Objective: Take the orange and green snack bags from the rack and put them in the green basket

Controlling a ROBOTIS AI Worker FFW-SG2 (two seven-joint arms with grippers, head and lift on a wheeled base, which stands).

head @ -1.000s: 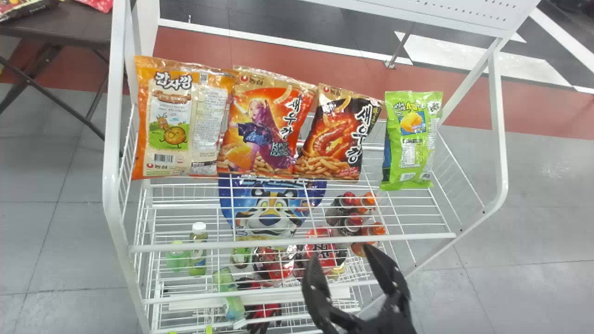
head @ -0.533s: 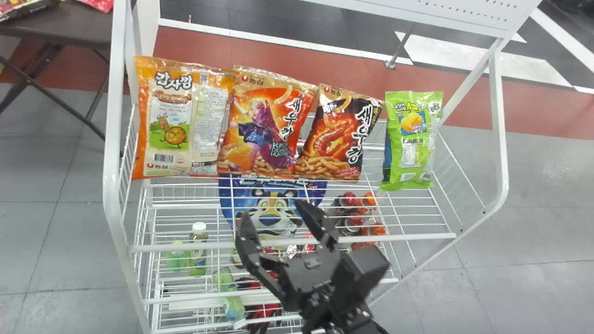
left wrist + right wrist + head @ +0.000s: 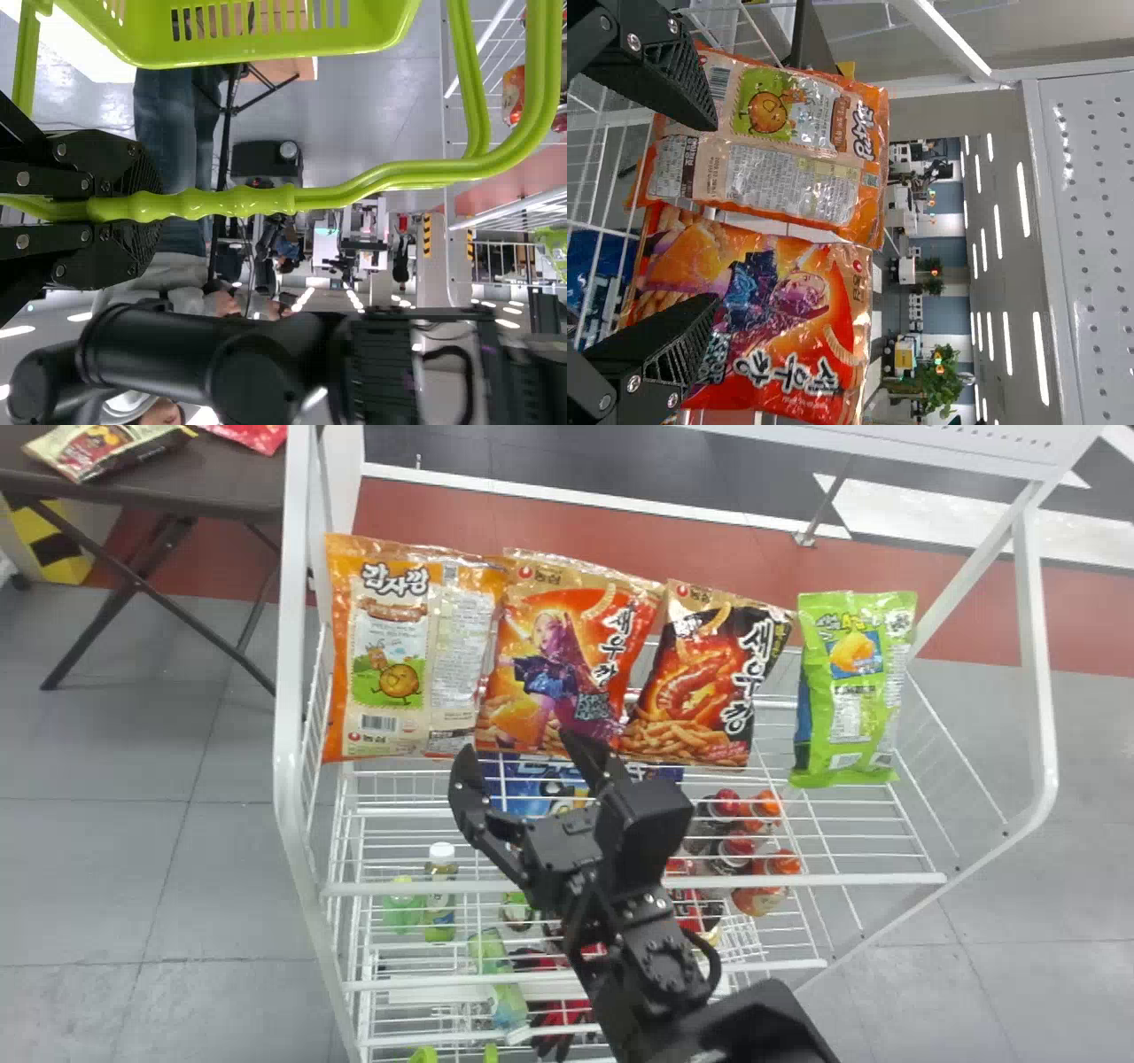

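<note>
In the head view, both snack bags of the task are on the rack [image 3: 1036, 646], so I judge that the main work is all to be done. The orange bag [image 3: 376, 638] stands at the left edge of the top shelf [image 3: 850, 880], and the green bag [image 3: 850, 700] stands by itself near the right edge. Between them are a red-orange bag [image 3: 567, 655], just beside the orange one, and a black-and-orange bag [image 3: 704, 682]. The right fingers [image 3: 469, 797] are above the shelf, inward from its front edge, widely apart and with nothing in their hold. In the left wrist view, the left fingers [image 3: 142, 252] are closed around the handle [image 3: 239, 202] of the green basket [image 3: 266, 55], and the basket seems to be ready for receiving. I cannot tell what lies inside it, but these two bags are not there. In the right wrist view, the right fingers are spread: one is in front of the orange bag, the other in front of the red-orange bag. I cannot tell if they touch them, but neither bag is gripped. The orange bag is probably the first one to be taken, and for this the fingers should move more toward the shelf's left edge, otherwise they could catch its neighbour. After that, two deliveries are left: the orange bag and the green bag, each into the basket.
</note>
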